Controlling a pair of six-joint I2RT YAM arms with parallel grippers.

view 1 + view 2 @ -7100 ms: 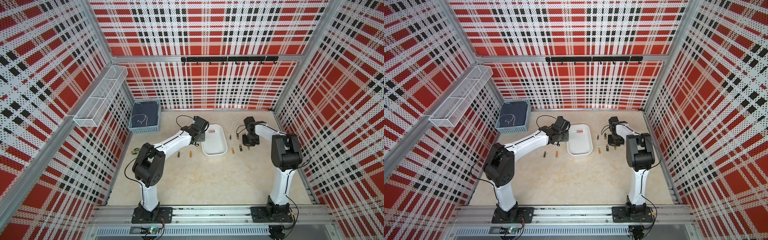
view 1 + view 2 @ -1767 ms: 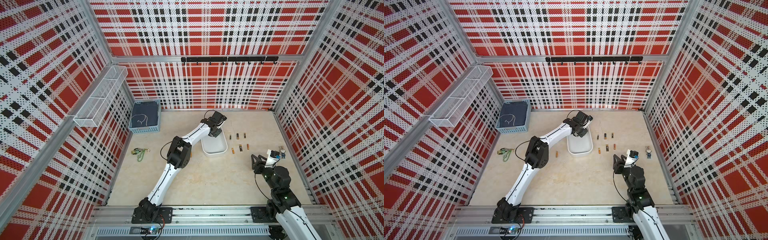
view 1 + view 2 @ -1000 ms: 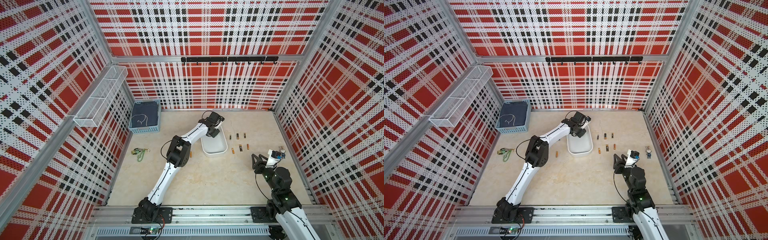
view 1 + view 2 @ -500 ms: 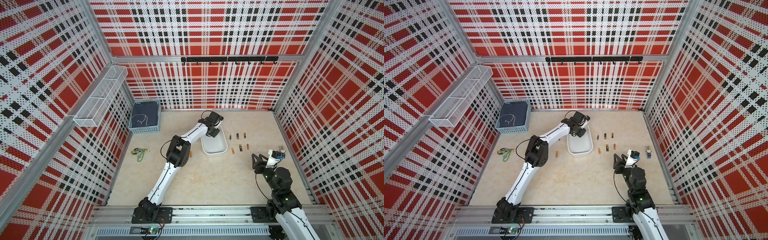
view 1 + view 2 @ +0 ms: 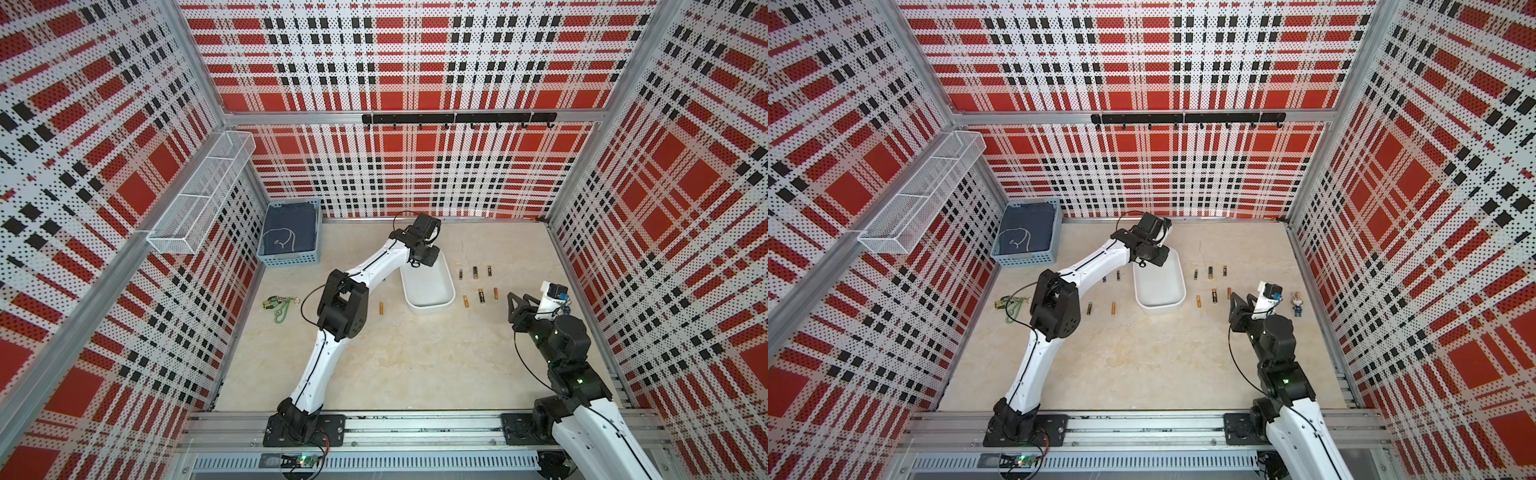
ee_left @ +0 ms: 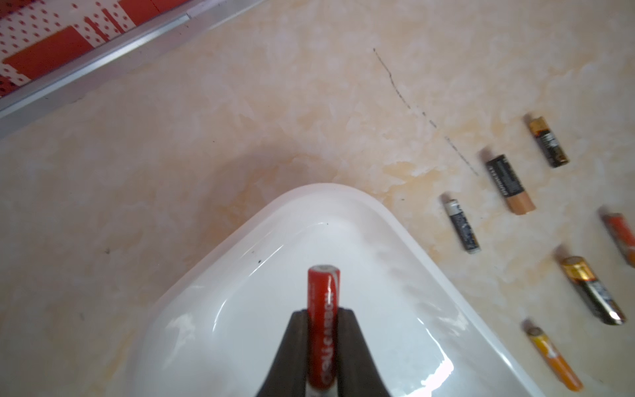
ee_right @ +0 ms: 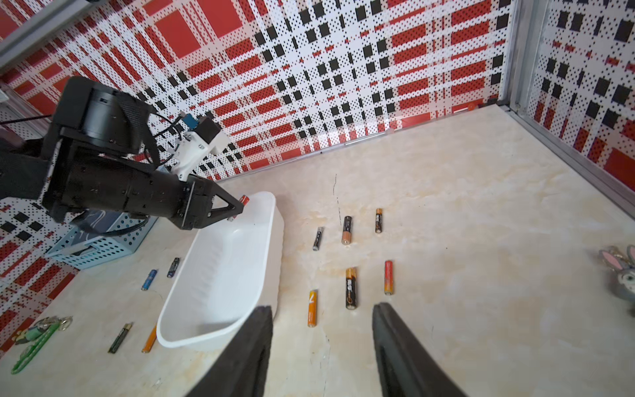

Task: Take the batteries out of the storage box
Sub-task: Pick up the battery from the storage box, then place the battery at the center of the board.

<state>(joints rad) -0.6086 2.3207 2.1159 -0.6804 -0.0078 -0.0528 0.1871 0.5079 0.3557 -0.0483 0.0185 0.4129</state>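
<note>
— Tabletop (image 5: 415, 365), pale marbled beige: what's different on it?
— Little. The shallow glossy white plastic storage box (image 7: 271, 247) sits mid-table as before, but the red cell that lay at its far end seven seconds ago is off its floor.
— Where is it?
— The left gripper (image 7: 237, 209) is clamped on that slim red cylindrical battery (image 6: 323, 295), held above the box's far end. The right gripper (image 7: 323, 309), which then hung over the row beside the box, has drawn back, jaws apart, holding nothing.
— And the rest?
— Six small cells (image 7: 350, 288) lie right of the box, four (image 7: 150, 278) left. The box looks empty, so I judge this the last one to set down.
</note>
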